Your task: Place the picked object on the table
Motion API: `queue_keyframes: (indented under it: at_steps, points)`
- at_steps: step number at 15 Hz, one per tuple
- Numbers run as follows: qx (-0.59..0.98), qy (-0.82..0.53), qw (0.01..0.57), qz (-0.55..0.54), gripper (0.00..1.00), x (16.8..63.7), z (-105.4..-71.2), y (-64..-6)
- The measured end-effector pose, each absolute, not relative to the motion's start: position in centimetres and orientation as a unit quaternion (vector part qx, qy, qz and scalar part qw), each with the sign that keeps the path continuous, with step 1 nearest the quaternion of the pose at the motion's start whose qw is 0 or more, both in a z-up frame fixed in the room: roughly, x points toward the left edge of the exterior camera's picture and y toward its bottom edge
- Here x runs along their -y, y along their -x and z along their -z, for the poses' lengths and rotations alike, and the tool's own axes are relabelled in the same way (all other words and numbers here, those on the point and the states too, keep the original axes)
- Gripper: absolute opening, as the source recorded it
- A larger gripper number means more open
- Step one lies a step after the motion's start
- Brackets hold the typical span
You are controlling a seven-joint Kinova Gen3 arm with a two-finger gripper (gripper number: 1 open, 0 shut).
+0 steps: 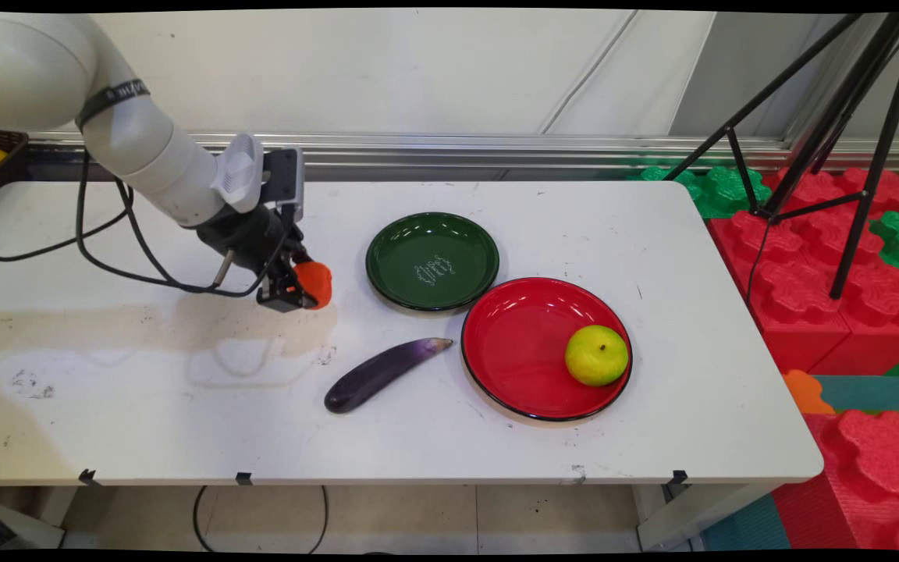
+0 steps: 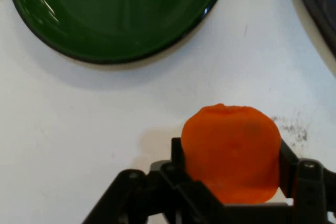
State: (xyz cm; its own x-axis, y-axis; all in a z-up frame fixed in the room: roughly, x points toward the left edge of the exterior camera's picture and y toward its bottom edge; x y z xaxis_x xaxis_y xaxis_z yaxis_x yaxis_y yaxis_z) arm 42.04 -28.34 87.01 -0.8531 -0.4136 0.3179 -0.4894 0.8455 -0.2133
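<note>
White table (image 1: 145, 406), wall behind — gripper (image 1: 299, 287) clamped on orange fruit (image 1: 314, 284), lifted just left of green plate (image 1: 432, 260). Eggplant (image 1: 384, 373) lying beside red plate (image 1: 527, 343), yellow-green fruit (image 1: 596, 355) resting inside its rim — 2 plates touching.

A white rectangular table (image 1: 184, 406), scuffed and stained at its left, is carrying a glossy dark green round plate (image 1: 432, 261), a glossy red round plate (image 1: 520, 351) with a black rim touching it, and a dark purple elongated eggplant (image 1: 381, 373) lying near both.
</note>
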Motion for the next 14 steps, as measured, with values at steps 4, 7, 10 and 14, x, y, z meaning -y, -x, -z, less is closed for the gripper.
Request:
queue_keyframes:
  at_steps: [4, 7, 10, 14]
  points:
    - [0.953, -0.242, 0.122, -0.137, 0.00, 28.6, -85.5, -42.3]
    - [0.954, -0.242, 0.117, -0.132, 0.00, 29.1, -84.3, -42.0]
    - [0.955, -0.243, 0.112, -0.129, 0.00, 29.7, -83.1, -41.4]
    - [0.954, -0.248, 0.110, -0.127, 1.00, 30.4, -82.1, -40.8]
